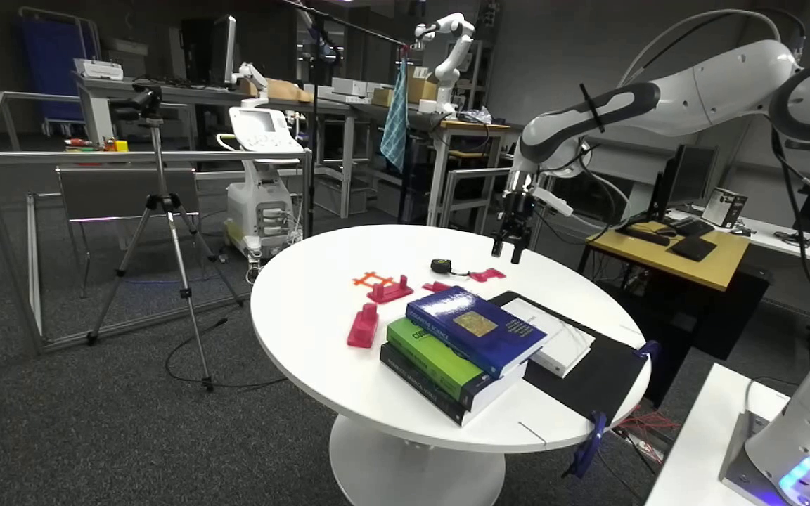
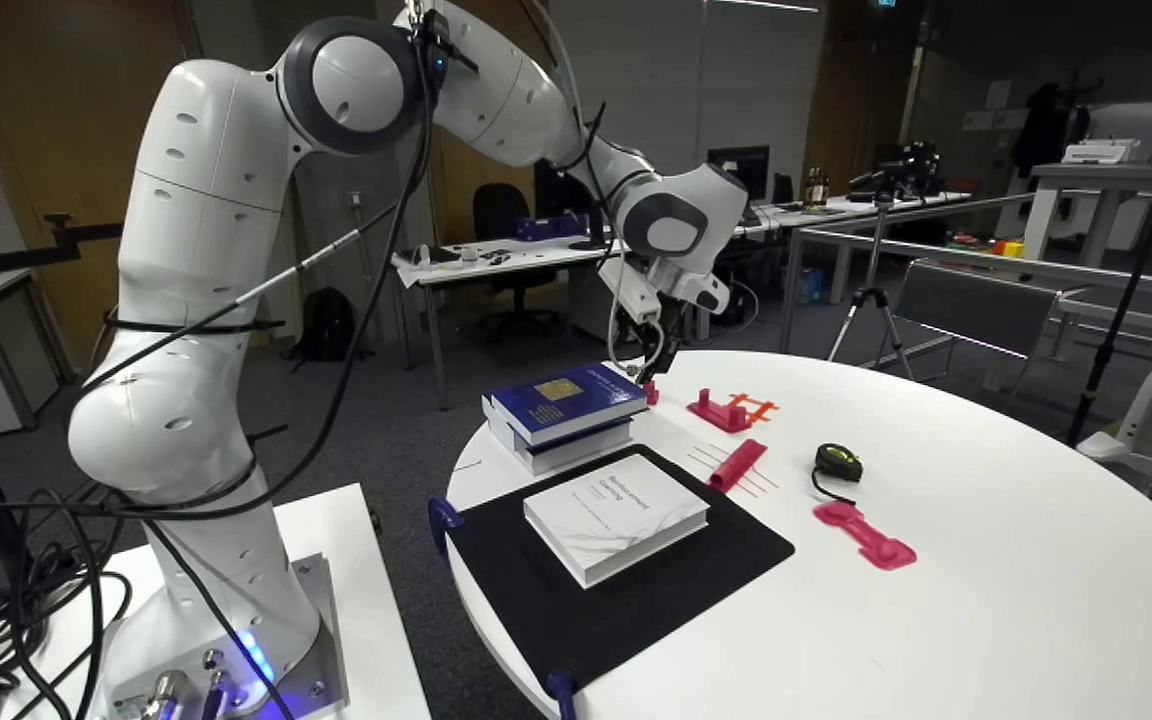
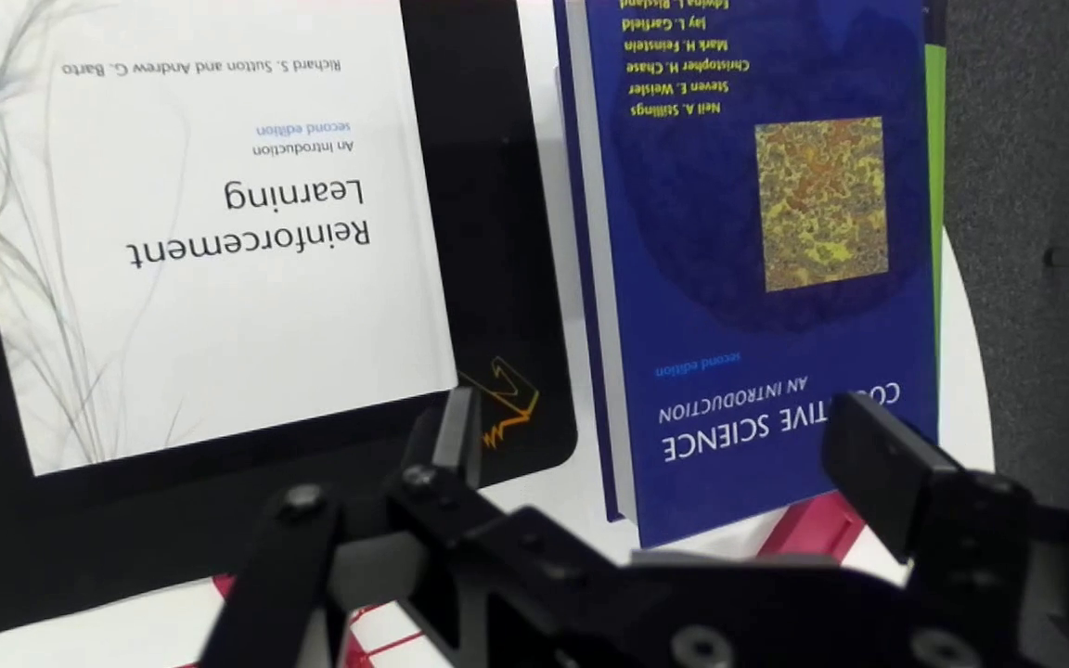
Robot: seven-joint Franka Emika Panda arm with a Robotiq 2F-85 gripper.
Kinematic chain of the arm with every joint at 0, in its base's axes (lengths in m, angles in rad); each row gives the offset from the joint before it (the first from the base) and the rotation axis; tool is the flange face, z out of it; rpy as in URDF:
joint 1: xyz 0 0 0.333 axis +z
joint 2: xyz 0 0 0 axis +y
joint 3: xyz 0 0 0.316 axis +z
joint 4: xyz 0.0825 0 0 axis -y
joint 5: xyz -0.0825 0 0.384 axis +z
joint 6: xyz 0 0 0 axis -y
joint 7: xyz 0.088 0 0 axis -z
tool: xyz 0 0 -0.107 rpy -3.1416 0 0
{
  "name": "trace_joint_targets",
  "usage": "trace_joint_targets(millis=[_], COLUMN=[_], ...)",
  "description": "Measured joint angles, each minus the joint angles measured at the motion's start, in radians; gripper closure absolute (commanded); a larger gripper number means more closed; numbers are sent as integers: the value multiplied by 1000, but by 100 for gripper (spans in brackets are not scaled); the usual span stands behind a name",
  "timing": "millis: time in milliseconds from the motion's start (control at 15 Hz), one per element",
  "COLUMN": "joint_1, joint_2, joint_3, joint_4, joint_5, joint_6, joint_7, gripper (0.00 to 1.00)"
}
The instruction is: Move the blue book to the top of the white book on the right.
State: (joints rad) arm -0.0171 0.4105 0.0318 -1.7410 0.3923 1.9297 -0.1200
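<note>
The blue book (image 1: pixel 477 325) lies flat on top of a stack, over a green book (image 1: pixel 433 355) and a dark book (image 1: pixel 422 383). It also shows in an exterior view (image 2: pixel 568 398) and in the wrist view (image 3: pixel 692 278). The white book (image 1: pixel 556 341) lies flat on a black mat beside the stack; it also shows in an exterior view (image 2: pixel 618 510) and in the wrist view (image 3: pixel 219 315). My gripper (image 1: pixel 506 251) is open and empty, above the table and apart from the books. In the wrist view its fingers (image 3: pixel 655 408) are spread in front of the blue book's title end.
The black mat (image 2: pixel 726 560) is held by blue clamps (image 1: pixel 591 443) at the round white table's (image 1: pixel 306 309) edge. Pink plastic parts (image 1: pixel 363 327), an orange lattice piece (image 1: pixel 371 280) and a tape measure (image 1: pixel 441 266) lie beyond the books.
</note>
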Motion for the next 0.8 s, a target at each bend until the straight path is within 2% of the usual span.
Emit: trace_joint_targets(millis=[267,400,600,800], joint_1=[-14,-21,-31,-41], joint_2=[40,64,88,98], joint_3=[1,3,9,13], joint_4=[-51,-59,-59,-50], joint_5=[50,67,68,68], joint_6=[130,148,99,-14], joint_7=[-50,-56,-56,-55], gripper=[0,0,0,0])
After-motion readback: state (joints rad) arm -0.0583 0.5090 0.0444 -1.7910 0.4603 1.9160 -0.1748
